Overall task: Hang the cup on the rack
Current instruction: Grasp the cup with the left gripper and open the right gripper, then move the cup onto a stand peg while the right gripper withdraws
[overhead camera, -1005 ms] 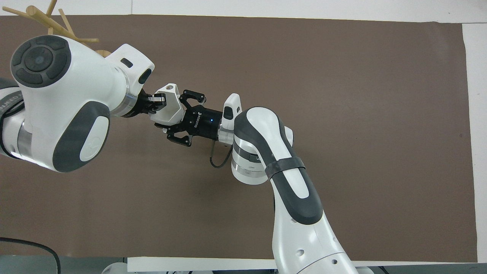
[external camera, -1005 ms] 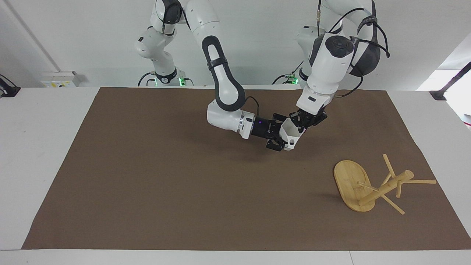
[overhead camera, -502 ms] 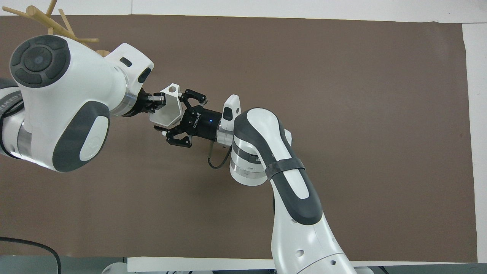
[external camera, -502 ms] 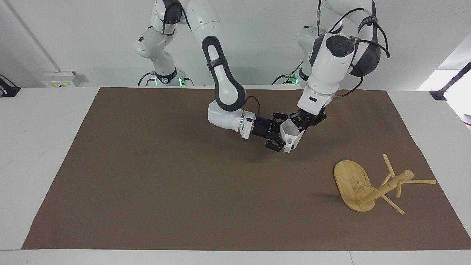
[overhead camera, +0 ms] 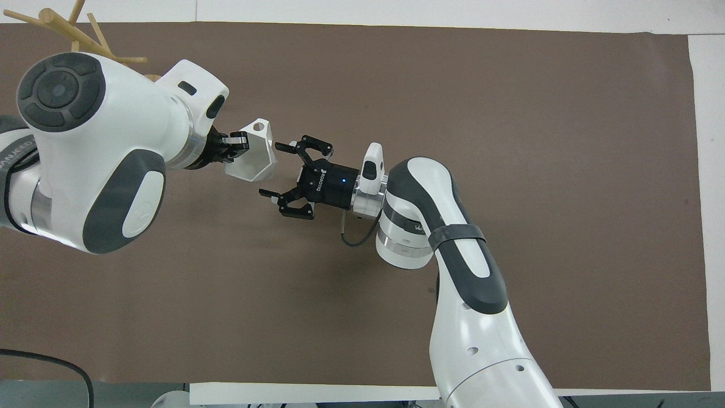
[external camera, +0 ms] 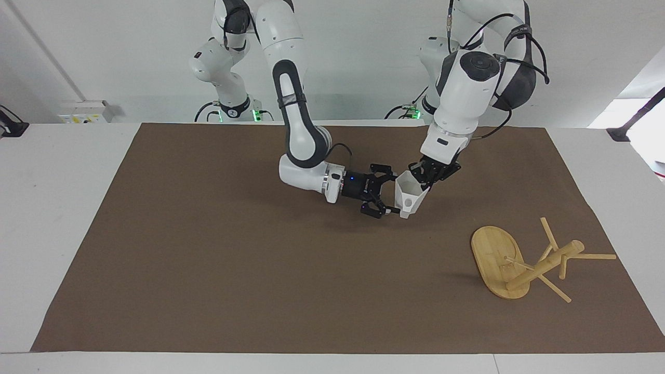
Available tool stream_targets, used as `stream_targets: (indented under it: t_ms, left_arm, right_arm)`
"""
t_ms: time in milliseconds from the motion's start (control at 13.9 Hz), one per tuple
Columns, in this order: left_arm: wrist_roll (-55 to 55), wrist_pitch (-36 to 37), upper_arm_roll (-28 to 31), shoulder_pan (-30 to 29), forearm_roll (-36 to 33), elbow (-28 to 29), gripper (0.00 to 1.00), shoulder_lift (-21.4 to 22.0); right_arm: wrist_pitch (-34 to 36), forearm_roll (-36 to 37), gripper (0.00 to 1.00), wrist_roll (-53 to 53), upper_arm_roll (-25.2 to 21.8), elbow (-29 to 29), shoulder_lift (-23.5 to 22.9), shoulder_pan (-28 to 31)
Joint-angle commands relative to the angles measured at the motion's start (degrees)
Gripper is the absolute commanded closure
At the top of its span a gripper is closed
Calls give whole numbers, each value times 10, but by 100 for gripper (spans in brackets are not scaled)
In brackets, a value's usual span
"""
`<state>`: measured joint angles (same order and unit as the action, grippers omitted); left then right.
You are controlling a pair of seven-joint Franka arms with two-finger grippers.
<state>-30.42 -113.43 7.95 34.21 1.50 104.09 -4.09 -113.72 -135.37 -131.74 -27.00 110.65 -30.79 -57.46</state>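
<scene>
Brown mat (external camera: pixel 260 270) is spread over most of the white table (external camera: pixel 52 218); everything else is placed relative to the mat.

Left arm is reached in from its base end, with the left gripper (external camera: pixel 425 177) held up in the air over the mat's middle strip, toward the edge nearest the robots. Its fingertips are seen pinched together on the wall of the cup (external camera: pixel 408 196), at the rim. In the overhead view the same grip is confirmed: left gripper (overhead camera: pixel 237 145) clamped on the cup (overhead camera: pixel 253 158), rim edge between the pads.

Right arm is bent low over the mat centre. Right gripper (external camera: pixel 382 200) is held level in the air, pointed at the cup, fingers spread wide, nothing between them. In the overhead view the right gripper (overhead camera: pixel 278 171) is seen with a clear gap to the cup; no contact.

Rack (external camera: pixel 524 262) is standing upright on the mat, near the mat corner at the left arm's end, farther from the robots than the cup. Oval base is flat on the mat, post is upright, pegs are splayed out and all are clear of the mat. In the overhead view the rack (overhead camera: pixel 73 34) post and pegs are visible above the left arm's wrist housing.

Cup is white, faceted, carried clear of the mat, tilted, handle with its round hole turned away from the robots. Not on the rack.
</scene>
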Motion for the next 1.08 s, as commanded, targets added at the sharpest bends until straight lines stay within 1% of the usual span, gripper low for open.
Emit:
stream_targets:
  t_ms: [0, 144, 215, 359, 431, 502, 789, 1005]
  left_arm:
    - [-29, -27, 6, -14, 3, 8, 100, 5]
    - [-112, -57, 5, -29, 3, 8, 100, -3]
    - [-164, -71, 5, -34, 3, 9, 100, -4]
    - [-207, -84, 6, -43, 3, 13, 100, -3]
    - [-219, -106, 5, -57, 3, 16, 100, -4]
    - [-235, -142, 5, -65, 3, 31, 100, -3]
    - [-336, -352, 4, -106, 3, 99, 100, 0]
    - [-340, -387, 4, -120, 3, 109, 100, -9]
  right_arm:
    - [62, 39, 1, -48, 4, 78, 42, 37]
    - [95, 111, 1, -50, 5, 79, 45, 80]
    - [110, 147, 1, -49, 5, 78, 45, 112]
    - [141, 218, 1, -46, 5, 76, 48, 167]
    - [158, 255, 1, -45, 4, 74, 49, 197]
    - [179, 299, 1, -43, 4, 73, 49, 231]
    - [259, 450, 1, -33, 4, 60, 52, 354]
    - [321, 565, 1, 2, 4, 17, 51, 447]
